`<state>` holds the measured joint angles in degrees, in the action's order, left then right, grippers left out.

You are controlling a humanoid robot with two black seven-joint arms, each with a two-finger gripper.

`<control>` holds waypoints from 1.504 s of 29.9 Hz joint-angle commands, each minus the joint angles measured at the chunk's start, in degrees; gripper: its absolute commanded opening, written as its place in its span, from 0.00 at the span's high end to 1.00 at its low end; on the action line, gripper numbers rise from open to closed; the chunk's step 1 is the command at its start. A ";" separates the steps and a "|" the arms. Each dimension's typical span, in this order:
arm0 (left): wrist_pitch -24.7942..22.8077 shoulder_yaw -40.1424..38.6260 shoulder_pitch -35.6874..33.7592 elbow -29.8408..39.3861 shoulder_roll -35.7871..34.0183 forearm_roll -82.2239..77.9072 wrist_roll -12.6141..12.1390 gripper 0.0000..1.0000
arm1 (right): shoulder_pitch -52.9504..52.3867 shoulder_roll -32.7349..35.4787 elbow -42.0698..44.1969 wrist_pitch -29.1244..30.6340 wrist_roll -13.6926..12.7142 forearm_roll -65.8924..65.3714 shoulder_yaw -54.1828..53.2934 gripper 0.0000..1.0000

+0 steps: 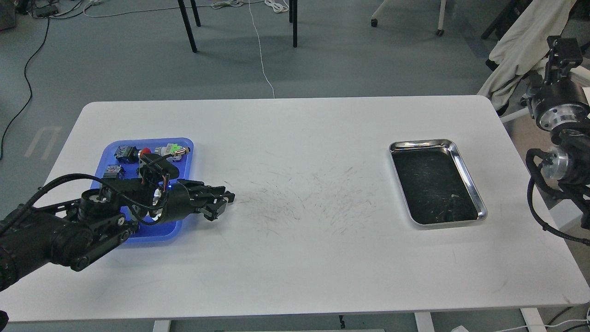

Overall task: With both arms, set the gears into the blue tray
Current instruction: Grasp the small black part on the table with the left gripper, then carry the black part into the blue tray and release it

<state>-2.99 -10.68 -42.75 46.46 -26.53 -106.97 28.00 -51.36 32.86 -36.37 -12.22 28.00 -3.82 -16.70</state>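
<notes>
The blue tray [182, 147] lies at the table's left and holds several push-button switches. I cannot make out the gears anywhere; my left arm covers the tray's near half. My left gripper [222, 205] reaches just past the tray's right rim, low over the white table, its two fingers slightly apart with nothing visible between them. My right arm is off the table at the right edge, and its gripper [563, 50] is raised beside the table's far right corner, dark and seen lengthwise.
A shiny steel tray [470, 177] with a dark, scratched inside sits at the table's right. The white table [299, 152] shows scuff marks in the middle. Chair legs, cables and a draped cloth lie on the floor beyond.
</notes>
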 commanded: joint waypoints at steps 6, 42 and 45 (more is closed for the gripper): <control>0.09 -0.04 0.30 -0.05 0.17 -0.08 0.00 0.85 | 0.21 0.01 0.08 0.00 0.00 -0.13 0.00 0.05; 4.48 -2.94 0.73 0.74 -16.09 1.32 0.00 0.91 | 0.91 0.01 0.08 0.00 0.00 -1.81 0.00 0.05; 4.66 -2.76 2.40 0.74 -16.27 1.23 0.00 0.91 | 0.91 0.01 0.08 0.00 0.00 -1.81 0.00 0.05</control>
<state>1.51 -13.63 -41.83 47.17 -42.60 -105.66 28.00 -50.44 32.86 -36.30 -12.21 28.00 -5.62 -16.70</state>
